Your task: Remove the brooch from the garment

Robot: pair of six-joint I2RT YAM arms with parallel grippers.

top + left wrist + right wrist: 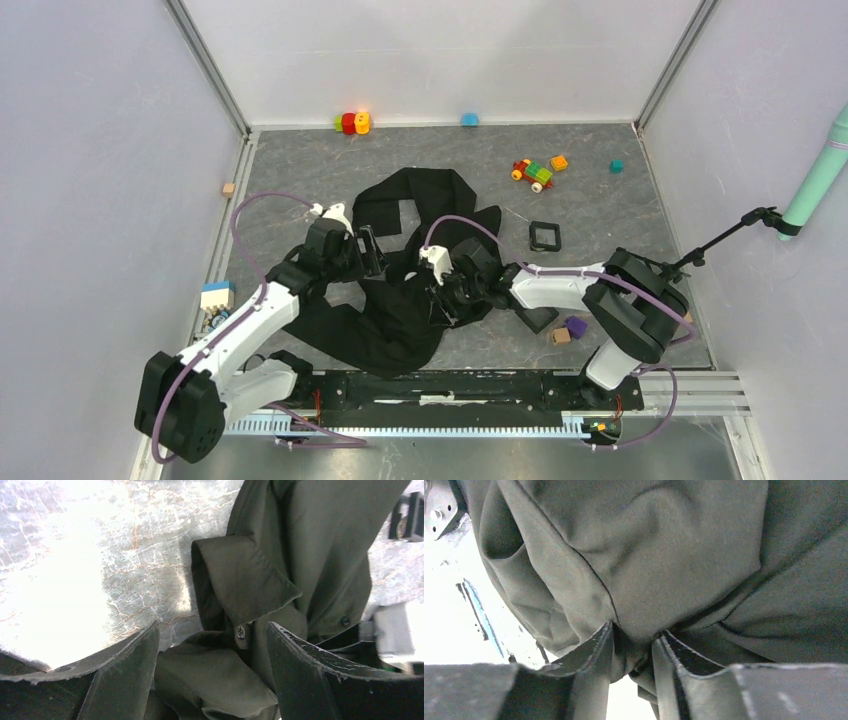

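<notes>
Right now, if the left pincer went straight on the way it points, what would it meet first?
The black garment, probably the folded cloth inside the open left pincer; the small pale brooch sits just beyond, off-centre. Depth is unclear.

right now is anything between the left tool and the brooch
Nothing visible blocks it. In the left wrist view the brooch shows in the open gap of the left tool, sitting on the garment. A collar flap ends just above the brooch without covering it.
</notes>
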